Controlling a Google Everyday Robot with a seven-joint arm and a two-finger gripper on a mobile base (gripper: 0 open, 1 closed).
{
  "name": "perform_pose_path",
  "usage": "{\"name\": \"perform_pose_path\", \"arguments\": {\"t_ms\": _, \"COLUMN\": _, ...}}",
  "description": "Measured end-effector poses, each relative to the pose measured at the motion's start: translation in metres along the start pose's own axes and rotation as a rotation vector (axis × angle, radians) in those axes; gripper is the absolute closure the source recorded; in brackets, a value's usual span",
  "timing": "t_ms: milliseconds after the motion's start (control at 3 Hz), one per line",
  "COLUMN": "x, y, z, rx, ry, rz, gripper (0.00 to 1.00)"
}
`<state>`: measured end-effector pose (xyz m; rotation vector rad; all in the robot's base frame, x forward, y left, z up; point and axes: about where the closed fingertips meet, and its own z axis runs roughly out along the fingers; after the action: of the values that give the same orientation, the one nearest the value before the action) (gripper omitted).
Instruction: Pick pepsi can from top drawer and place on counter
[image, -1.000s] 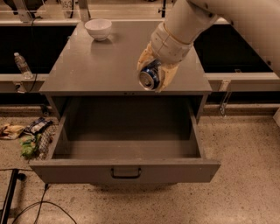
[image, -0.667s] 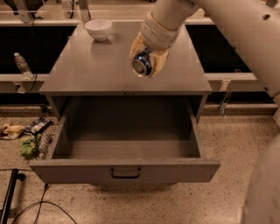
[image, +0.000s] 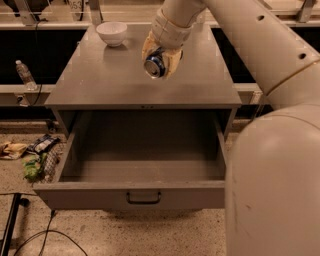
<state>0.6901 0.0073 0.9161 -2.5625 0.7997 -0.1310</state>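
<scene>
My gripper (image: 161, 60) above counter (image: 100, 80) centre, fingers (image: 173, 58) clamped on pepsi can (image: 155, 66), tilted. Next: turn it upright, lower straight onto counter, release only once seated.

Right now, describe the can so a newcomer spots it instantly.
Find the grey counter above the open drawer. Over its middle, the robot's padded hand is shut on the can, silver end facing the camera. It is dark blue, unlike the white bowl behind.
</scene>
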Motion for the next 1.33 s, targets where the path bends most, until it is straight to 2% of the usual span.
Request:
{"name": "perform_pose_path", "arguments": {"t_ms": 333, "x": 0.009, "y": -0.005, "z": 0.035, "rx": -0.037, "ry": -0.058, "rz": 0.013, "gripper": 0.97}}
{"name": "perform_pose_path", "arguments": {"t_ms": 667, "x": 0.012, "y": -0.004, "z": 0.054, "rx": -0.08, "ry": -0.1, "rz": 0.022, "gripper": 0.75}}
{"name": "perform_pose_path", "arguments": {"t_ms": 1000, "x": 0.017, "y": -0.001, "z": 0.064, "rx": -0.126, "ry": -0.095, "rz": 0.039, "gripper": 0.53}}
{"name": "perform_pose_path", "arguments": {"t_ms": 1333, "x": 0.023, "y": -0.002, "z": 0.072, "rx": -0.161, "ry": -0.076, "rz": 0.043, "gripper": 0.22}}
